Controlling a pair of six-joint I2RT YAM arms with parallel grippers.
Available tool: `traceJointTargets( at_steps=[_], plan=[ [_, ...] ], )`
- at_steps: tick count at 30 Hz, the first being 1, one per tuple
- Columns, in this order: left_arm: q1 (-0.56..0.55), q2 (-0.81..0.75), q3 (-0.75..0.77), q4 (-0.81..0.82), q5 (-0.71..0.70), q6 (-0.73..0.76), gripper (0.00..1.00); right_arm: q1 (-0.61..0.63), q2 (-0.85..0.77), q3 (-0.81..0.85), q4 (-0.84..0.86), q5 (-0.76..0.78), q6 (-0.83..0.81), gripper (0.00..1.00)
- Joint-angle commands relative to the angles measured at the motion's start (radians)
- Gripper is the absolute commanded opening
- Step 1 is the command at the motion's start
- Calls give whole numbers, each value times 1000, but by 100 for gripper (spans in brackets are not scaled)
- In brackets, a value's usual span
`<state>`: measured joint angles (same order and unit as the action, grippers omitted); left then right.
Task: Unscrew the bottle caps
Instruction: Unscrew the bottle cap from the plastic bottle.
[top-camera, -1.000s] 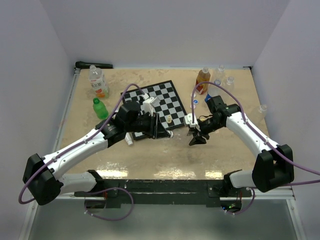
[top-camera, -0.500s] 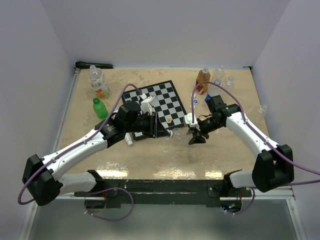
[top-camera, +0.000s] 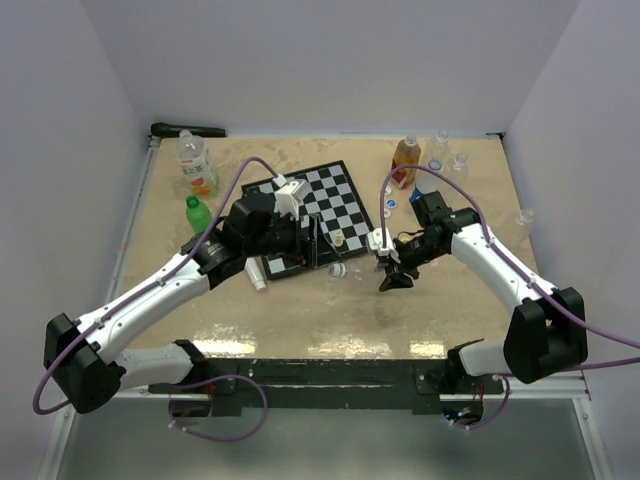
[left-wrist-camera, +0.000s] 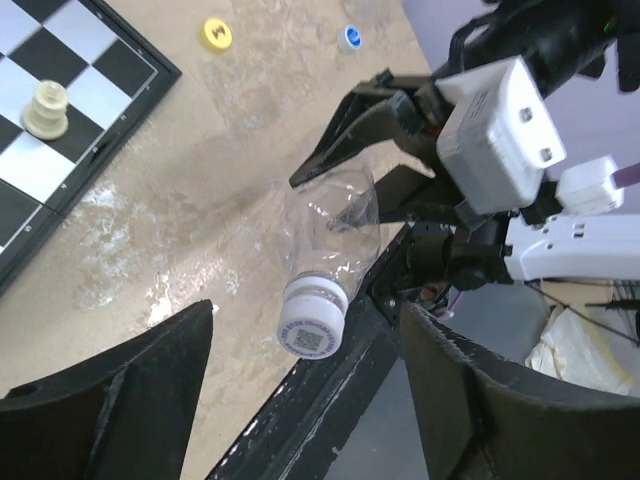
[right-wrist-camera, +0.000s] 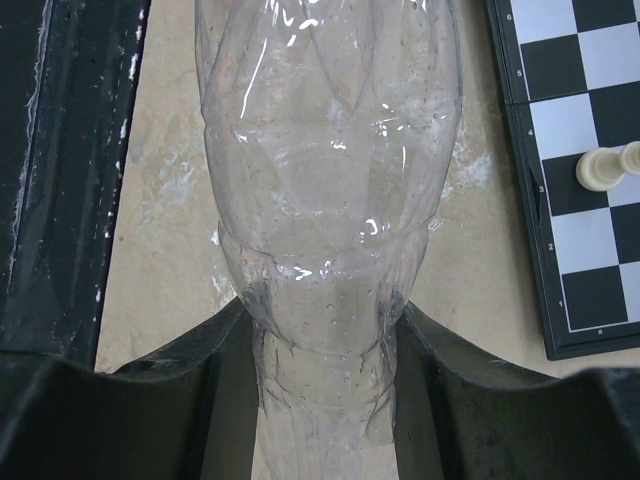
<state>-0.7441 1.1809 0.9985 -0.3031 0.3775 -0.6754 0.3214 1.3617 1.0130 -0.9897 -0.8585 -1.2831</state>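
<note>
Clear bottle (right-wrist-camera: 330, 200), both ends out of frame, in right end effector (right-wrist-camera: 322, 340).

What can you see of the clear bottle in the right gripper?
The clear bottle is thin ribbed plastic, unlabelled, apparently empty. Its white cap is on. The right gripper clamps the end away from the cap, holding it roughly level over the table, cap toward the open left gripper, which does not touch it.

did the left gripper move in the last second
Yes. The left gripper has drawn back up and left over the chessboard, away from the board's near edge, and the white cap now shows.
</note>
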Motion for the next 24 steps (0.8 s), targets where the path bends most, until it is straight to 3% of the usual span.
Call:
traceJointTargets(
  at_steps=[1,7,11,15,19,24],
  plan=[
    [15,-59,92,-68,-49,104,84,2,1,10,-29,-1,-12,15],
    [17,-142,117,-90,-94,273,100,2,2,10,-29,1,-12,15],
    [17,-210,85,-36,-101,405,100,2,2,10,-29,-1,-12,15],
    [17,-274,3,50,-22,612,100,2,2,10,-29,-1,-12,15],
    [15,-320,-49,82,159,856,100,2,2,10,-29,-1,-12,15],
    [17,-342,-75,67,216,1104,99,2,5,10,-29,1,-12,15]
  ],
)
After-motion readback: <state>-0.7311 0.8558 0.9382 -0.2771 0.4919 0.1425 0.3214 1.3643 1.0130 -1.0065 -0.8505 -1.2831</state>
